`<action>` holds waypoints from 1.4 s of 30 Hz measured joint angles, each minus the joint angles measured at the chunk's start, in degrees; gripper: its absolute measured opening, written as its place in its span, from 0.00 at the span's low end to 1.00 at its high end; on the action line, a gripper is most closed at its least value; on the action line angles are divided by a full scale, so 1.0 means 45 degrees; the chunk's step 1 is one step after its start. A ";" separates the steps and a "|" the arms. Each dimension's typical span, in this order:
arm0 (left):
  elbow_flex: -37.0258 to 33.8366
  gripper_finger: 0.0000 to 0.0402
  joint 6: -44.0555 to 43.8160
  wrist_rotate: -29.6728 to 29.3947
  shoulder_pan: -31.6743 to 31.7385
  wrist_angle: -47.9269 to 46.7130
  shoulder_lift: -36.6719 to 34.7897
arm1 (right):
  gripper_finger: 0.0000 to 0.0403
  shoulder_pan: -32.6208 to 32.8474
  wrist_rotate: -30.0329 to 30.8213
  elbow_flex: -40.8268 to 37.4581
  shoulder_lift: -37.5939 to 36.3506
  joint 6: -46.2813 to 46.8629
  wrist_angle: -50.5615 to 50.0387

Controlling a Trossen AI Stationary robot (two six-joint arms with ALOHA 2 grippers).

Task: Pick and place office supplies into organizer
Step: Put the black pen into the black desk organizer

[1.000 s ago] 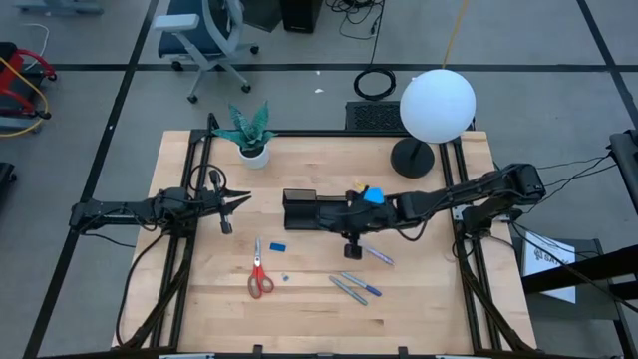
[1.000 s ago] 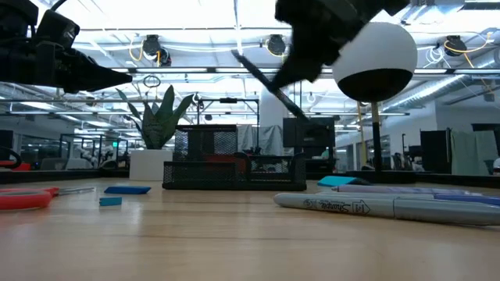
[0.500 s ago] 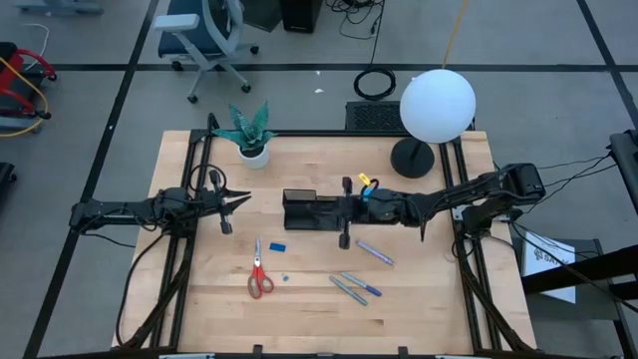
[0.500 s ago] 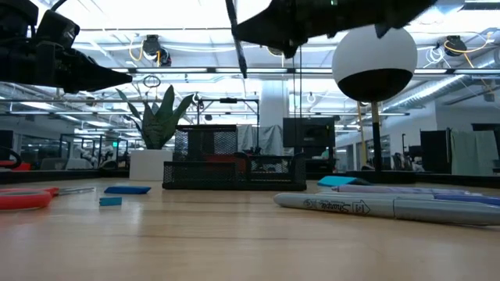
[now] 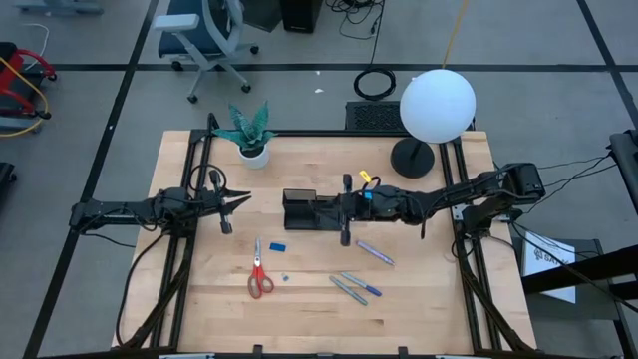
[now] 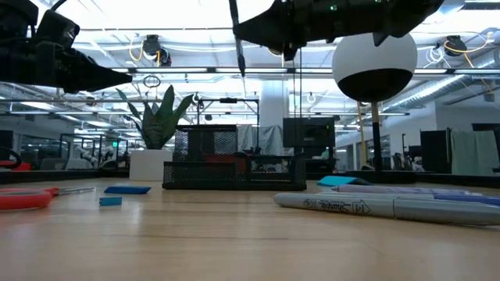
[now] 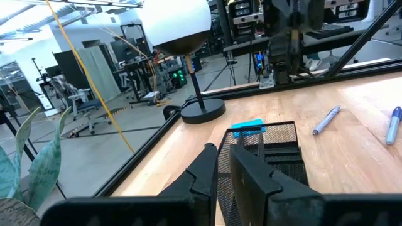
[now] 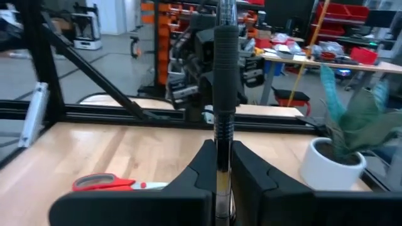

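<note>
My right gripper (image 5: 346,207) reaches level from the table's right and is shut on a black pen (image 6: 237,39), high above the right end of the black organizer (image 5: 309,210). The blue note pad (image 7: 248,125) lies just beyond the organizer, partly under my right arm. Red-handled scissors (image 5: 259,275), a blue block (image 5: 277,245) and a tiny blue block (image 5: 284,278) lie on the wood near the front. More pens (image 5: 374,251) (image 5: 354,287) lie right of them. My left gripper (image 5: 239,199) waits slightly open, left of the organizer. My right gripper pinches the pen's shaft (image 8: 224,135) between its two fingers (image 8: 204,166), just below the dark grip sleeve. The fingers come level from the table's right and lie across the pen. The pen stands nearly upright, lifted clear, with its lower end (image 6: 242,72) hanging below the fingers.
A lamp with a white globe (image 5: 437,105) and round black base (image 5: 412,158) stands at the back right. A potted plant (image 5: 249,135) stands at the back left. Bare wood lies along the near edge (image 5: 299,324).
My right gripper has tipped up from slanting downward to level and shifted slightly toward the organizer, staying shut. The pen has swung from a slant to nearly upright and risen; in the last half second it barely moved.
</note>
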 joint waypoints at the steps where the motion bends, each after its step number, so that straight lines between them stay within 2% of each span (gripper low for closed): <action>1: 0.0000 0.13 0.0000 0.0000 -0.0005 0.0017 0.0005 | 0.04 -0.0008 -0.0101 0.0000 0.0000 0.0002 0.0082; 10: 0.0000 0.13 -0.0527 0.0005 0.0000 0.0201 0.0005 | 0.04 -0.0191 -0.0338 0.0000 0.0000 -0.0090 0.0172; 18: 0.0000 0.13 -0.4063 0.0050 -0.0005 0.1193 0.0005 | 0.04 -0.0540 -0.0995 0.0000 0.0000 0.0124 0.0081; 23: 0.0002 0.13 -0.4442 0.0364 0.0000 0.2298 0.0000 | 0.04 -0.0540 -0.1000 0.0000 0.0000 0.0143 0.0058; 29: 0.0000 0.13 -0.3950 0.0376 -0.0005 0.2064 0.0005 | 0.04 -0.0540 -0.1000 0.0000 0.0005 0.0137 -0.0044; 35: 0.0000 0.13 -0.4318 0.0325 -0.0002 0.2101 0.0000 | 0.04 -0.0535 -0.1000 0.0000 0.0010 0.0027 -0.0124; 38: 0.0002 0.16 -0.4407 0.0330 -0.0005 0.2103 0.0000 | 0.04 -0.0535 -0.1001 0.0000 0.0010 0.0012 -0.0128; 42: 0.0000 0.27 -0.4649 0.0330 -0.0004 0.2108 0.0000 | 0.04 -0.0535 -0.1004 0.0000 0.0010 0.0011 -0.0128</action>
